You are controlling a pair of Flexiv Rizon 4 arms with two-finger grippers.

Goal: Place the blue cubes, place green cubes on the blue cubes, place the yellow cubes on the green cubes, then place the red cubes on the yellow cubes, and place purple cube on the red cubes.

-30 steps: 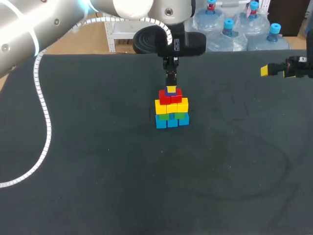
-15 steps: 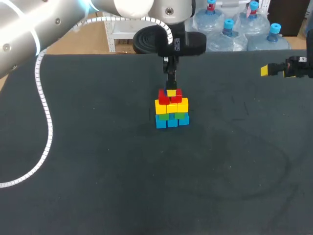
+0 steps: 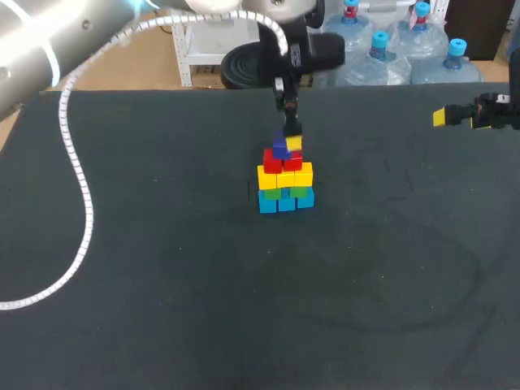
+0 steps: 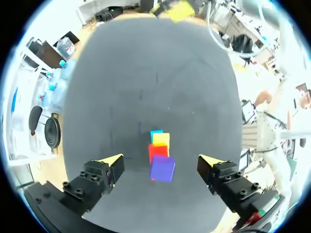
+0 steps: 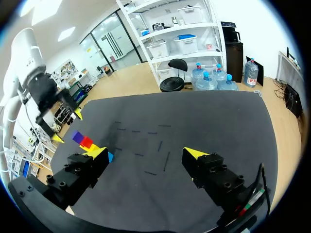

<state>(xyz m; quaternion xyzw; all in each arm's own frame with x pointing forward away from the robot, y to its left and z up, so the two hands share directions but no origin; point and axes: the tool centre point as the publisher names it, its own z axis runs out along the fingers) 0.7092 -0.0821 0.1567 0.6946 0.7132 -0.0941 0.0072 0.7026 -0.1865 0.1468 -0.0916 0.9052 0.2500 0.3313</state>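
The left jaws are being held spread wide, released, just above the purple cube (image 4: 162, 169), with both fingers apart from it. The purple cube is being carried by the red cubes (image 3: 283, 163), which are being borne in turn by the yellow cubes (image 3: 284, 175), green cubes (image 3: 286, 192) and blue cubes (image 3: 284, 203). The stack is being supported by the dark surface (image 3: 162, 268), near the middle of its far edge. The right jaws are being held open, gripping nothing, near the surface's far right corner, well apart from the stack.

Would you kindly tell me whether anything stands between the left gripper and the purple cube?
Nothing visible does: the purple cube sits on the red cubes, directly ahead of the open left gripper, with only open air between.
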